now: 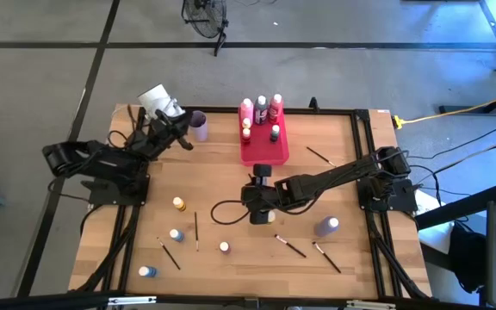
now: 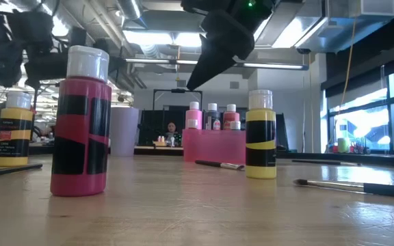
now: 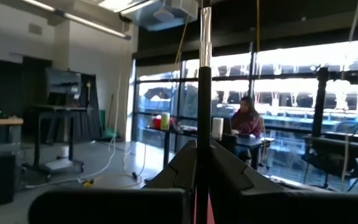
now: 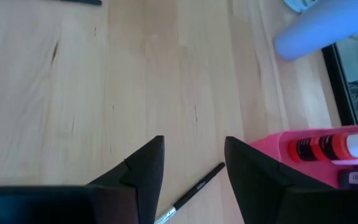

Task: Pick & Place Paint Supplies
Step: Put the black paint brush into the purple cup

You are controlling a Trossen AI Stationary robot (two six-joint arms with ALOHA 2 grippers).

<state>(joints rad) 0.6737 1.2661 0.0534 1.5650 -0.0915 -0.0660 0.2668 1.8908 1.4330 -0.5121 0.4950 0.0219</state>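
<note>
High view shows the left hand (image 1: 182, 138) at the counter's (image 1: 334, 185) far left, beside the lilac cup (image 1: 199, 126), pinched on a thin paintbrush (image 3: 204, 118) that stands upright between its fingers. Mid-counter, the right hand (image 1: 259, 182) hovers with fingers spread and holding nothing, just short of the pink tray (image 1: 265, 151) that carries several paint bottles (image 1: 261, 109). Loose bottles (image 1: 179, 204) and brushes (image 1: 196, 230) lie scattered over the near half, leaving bare wood toward the far right corner.
</note>
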